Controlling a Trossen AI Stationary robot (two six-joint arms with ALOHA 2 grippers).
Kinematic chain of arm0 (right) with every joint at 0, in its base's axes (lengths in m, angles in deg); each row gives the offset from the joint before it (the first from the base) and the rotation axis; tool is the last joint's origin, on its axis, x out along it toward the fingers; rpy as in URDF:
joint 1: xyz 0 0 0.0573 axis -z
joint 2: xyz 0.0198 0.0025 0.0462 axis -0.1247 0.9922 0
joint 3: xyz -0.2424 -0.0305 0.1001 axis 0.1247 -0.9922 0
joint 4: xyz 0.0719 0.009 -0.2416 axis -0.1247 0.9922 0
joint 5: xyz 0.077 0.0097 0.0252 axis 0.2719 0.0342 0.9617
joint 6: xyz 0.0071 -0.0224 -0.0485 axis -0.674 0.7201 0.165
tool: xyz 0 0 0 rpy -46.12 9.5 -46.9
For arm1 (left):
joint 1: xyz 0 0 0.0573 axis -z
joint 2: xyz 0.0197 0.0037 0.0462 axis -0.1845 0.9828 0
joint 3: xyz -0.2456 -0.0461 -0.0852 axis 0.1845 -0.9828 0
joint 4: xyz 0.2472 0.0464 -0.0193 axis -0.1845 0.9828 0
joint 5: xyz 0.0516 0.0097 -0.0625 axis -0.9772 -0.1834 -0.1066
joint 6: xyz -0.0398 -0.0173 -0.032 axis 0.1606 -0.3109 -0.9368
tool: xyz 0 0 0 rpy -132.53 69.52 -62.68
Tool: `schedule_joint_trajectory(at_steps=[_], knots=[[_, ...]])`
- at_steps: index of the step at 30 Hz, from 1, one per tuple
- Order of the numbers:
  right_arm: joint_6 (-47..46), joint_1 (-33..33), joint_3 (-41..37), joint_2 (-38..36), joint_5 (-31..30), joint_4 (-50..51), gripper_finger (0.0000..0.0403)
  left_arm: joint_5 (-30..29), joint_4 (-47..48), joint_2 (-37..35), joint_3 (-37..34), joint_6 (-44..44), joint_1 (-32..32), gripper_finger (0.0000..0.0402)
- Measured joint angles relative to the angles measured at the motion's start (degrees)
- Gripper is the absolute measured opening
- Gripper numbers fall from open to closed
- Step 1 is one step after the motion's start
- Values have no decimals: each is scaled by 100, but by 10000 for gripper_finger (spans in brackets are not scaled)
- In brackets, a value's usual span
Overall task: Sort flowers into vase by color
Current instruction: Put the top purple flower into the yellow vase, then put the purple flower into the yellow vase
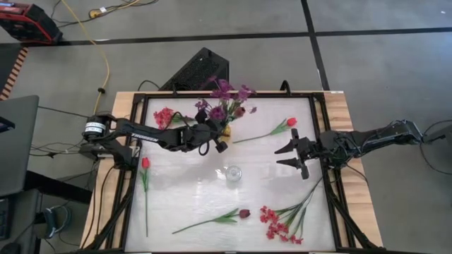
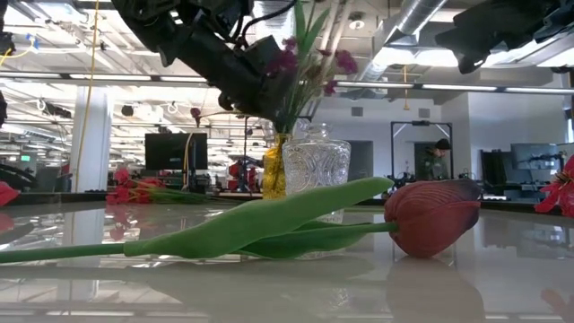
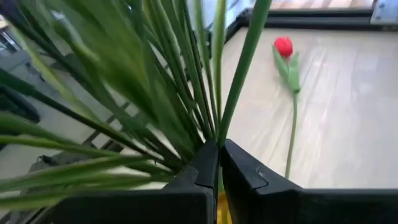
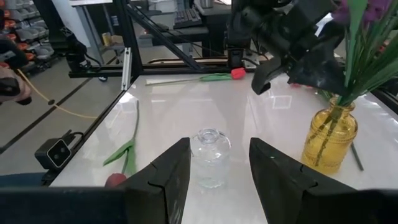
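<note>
A bunch of purple flowers (image 1: 224,93) stands with its stems in a yellow vase (image 4: 329,140), and my left gripper (image 3: 219,163) is shut on those stems just above the vase. A clear glass vase (image 1: 233,173) stands mid-table in front of my right gripper (image 4: 217,168), which hovers open at the right. Lying flat on the table are a red tulip (image 1: 291,122), another red tulip (image 1: 145,163), a maroon tulip (image 2: 430,215), a red-pink sprig (image 1: 164,116) and more red-pink sprigs (image 1: 279,222). My left gripper pinches the bunch's green stems (image 3: 219,134) between its two fingers, a little above the yellow vase's mouth. The fingers come from the table's left, slanting slightly down, and lie across the stems. The stems stand upright, their lower ends in the vase and the blossoms above.
A dark frame (image 1: 325,176) runs around the white tabletop. The two vases stand close together near the middle. Bare table lies between the clear vase and the near edge, apart from the maroon tulip's stem (image 1: 205,222).
</note>
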Motion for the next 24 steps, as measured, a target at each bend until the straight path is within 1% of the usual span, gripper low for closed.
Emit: schedule_joint_trajectory(at_steps=[6, 9, 12, 19, 22, 24], knots=[[-17, -33, 0, 0, 0, 17, 189, 23, -92, -2, 3, -131, -20, 1], [-18, -31, 0, 0, 0, 19, 189, 4, -192, -2, 3, -105, -20, 11], [-18, -31, 0, 0, 0, 20, 189, 1, -195, -4, 3, -157, -20, 34], [-32, -31, 0, 0, -1, 77, 189, -3, -43, -164, 4, -284, -12, 105], [-119, -31, 0, 2, 0, 121, 189, 11, 182, -290, 3, -284, 11, 128], [-123, -21, 0, 43, -2, 69, 189, 147, 203, -371, 6, -286, 28, 139]])
